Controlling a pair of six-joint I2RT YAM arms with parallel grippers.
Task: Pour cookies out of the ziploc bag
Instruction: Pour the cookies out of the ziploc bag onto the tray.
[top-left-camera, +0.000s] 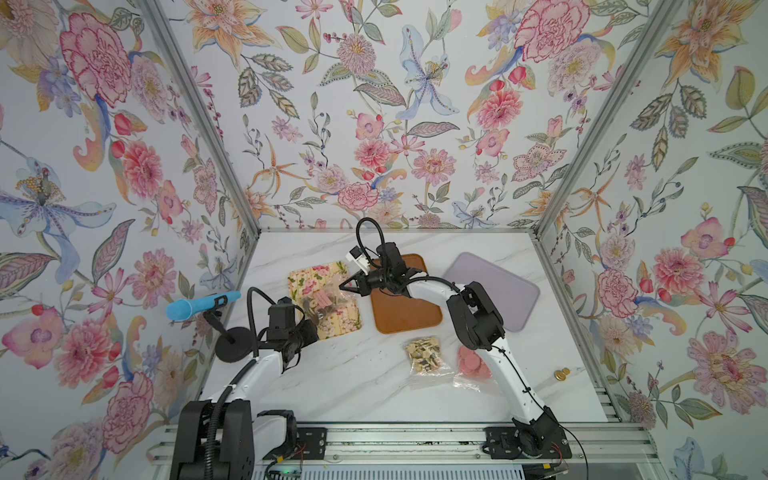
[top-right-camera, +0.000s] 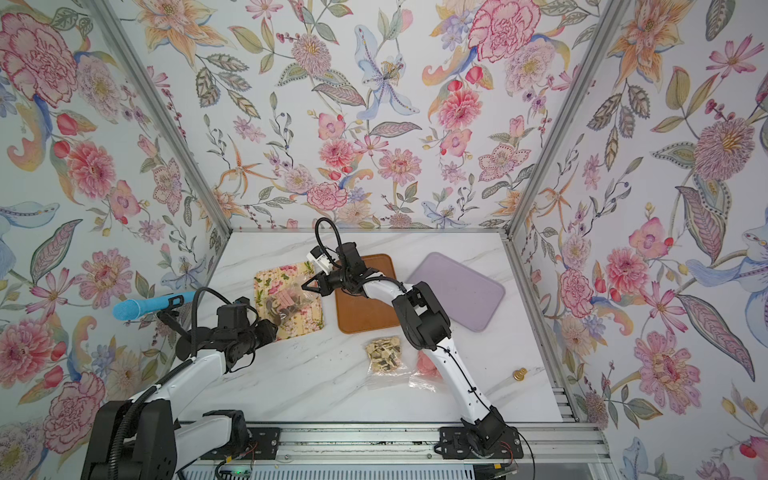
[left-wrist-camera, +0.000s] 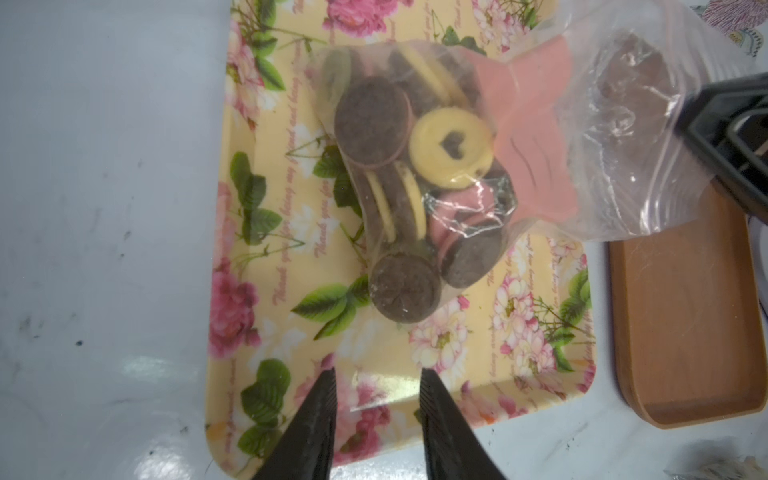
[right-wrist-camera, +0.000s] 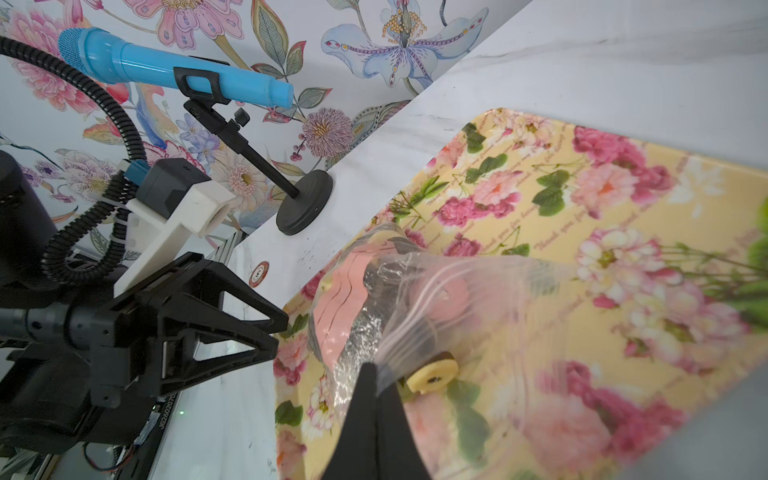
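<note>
The right pincer (right-wrist-camera: 374, 372) is clamped on one edge of the clear zip bag (left-wrist-camera: 415, 174), its two fingers pressed together with the plastic pinched between them. From that grip the bag slopes away and down over the flowered tray (left-wrist-camera: 266, 257). The cookies (left-wrist-camera: 374, 124) are bunched in the end farthest from the right pincer: dark brown rounds, a pale yellow ring, and pink-filled ones seen on edge. A pink label (left-wrist-camera: 528, 137) shows through the plastic between the cookies and the gripping fingers. One dark round (left-wrist-camera: 405, 289) lies at the end of the bag nearest the left pincer; whether it is inside the plastic or out on the tray I cannot tell.

The left pincer (left-wrist-camera: 378, 371) stands open with nothing between its fingers. It is over the rim of the flowered tray, with its tips pointing at the bag and apart from it.

In a top view, a brown tray (top-left-camera: 409, 320) lies under and behind the right pincer, and a purple tray (top-left-camera: 498, 286) lies beyond it, farther from the pincer. Two more bags lie on the bench (top-left-camera: 353, 386) beside the right arm, well apart from both pincers. They are a bag of small beige and dark pieces (top-left-camera: 424, 353) and a bag of pink discs (top-left-camera: 471, 361), which is partly under the arm. A blue microphone (top-left-camera: 203, 303) on a stand is behind the left pincer, on the side away from the zip bag.
</note>
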